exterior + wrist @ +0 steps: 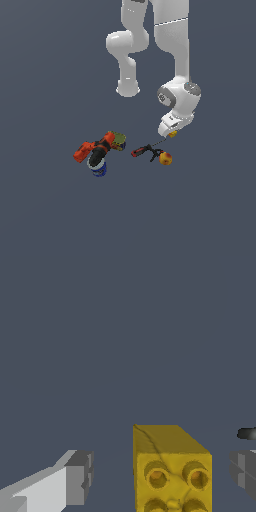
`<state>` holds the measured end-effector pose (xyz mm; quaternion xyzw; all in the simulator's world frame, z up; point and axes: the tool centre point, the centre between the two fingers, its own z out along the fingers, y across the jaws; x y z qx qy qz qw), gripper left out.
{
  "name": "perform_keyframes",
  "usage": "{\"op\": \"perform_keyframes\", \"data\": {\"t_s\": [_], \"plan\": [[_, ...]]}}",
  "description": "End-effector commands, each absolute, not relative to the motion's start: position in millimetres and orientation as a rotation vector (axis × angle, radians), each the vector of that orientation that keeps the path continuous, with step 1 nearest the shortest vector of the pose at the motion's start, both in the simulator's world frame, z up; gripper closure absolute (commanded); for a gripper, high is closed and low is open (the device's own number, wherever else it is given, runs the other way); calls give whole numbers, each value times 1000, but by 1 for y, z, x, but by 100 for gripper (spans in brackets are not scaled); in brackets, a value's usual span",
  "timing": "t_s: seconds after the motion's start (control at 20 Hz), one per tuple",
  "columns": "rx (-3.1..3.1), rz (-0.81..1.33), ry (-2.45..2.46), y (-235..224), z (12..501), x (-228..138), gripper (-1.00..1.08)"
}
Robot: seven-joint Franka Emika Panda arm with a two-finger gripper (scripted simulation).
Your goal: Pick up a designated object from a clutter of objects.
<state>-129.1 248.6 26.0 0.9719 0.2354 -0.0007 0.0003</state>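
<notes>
Fingers (171, 133) in the exterior view hang low under the white arm (172, 60), yellow cube (173, 133) right at their tips; grip state not readable here. Red-black thin-handled tool (144, 150) lies at 7 o'clock from the cube, red-yellow ball (165, 159) at 6. Orange-red and black tool (97, 148), olive can (118, 140) and blue can (98, 171) bunch together further toward 9 o'clock. Wrist view: cube, studded face showing, sits between the fingers (75, 478), gaps on both sides, fingers spread, not touching.
</notes>
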Motion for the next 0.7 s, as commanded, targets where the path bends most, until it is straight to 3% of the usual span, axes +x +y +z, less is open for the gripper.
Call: {"op": "perform_keyframes", "data": {"t_s": [0.0, 0.65], "plan": [[3053, 0, 740, 249, 25, -129, 108], [3052, -1, 740, 248, 27, -129, 108]]}}
